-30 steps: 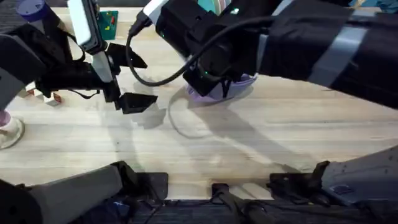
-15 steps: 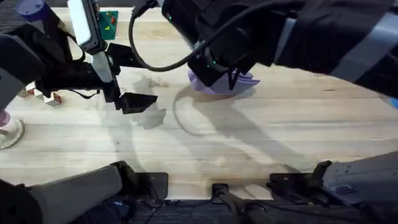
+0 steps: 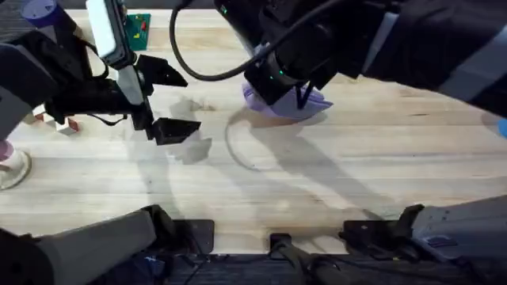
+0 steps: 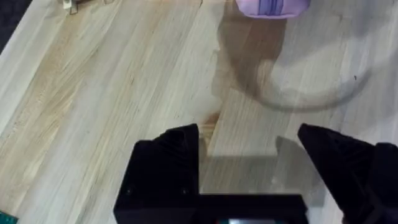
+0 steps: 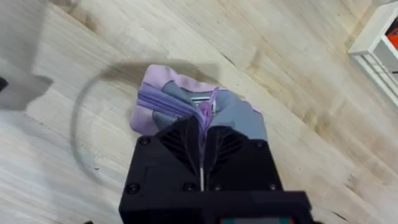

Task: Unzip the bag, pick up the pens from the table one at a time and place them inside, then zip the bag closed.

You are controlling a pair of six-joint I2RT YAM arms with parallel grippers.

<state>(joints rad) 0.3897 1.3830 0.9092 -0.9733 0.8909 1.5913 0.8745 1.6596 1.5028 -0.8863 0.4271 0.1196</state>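
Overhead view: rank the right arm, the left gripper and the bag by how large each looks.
1. Right arm, largest, though it rises close under the camera.
2. Left gripper.
3. Bag, smallest; the arm covers part of it.

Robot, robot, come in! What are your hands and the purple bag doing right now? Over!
Right end effector shut on the bag, pinching its zipper edge. Left end effector open, empty, above the table. Nothing in the way.

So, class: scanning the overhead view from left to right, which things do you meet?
Left gripper → bag, with the right gripper over it, both grippers above the table.
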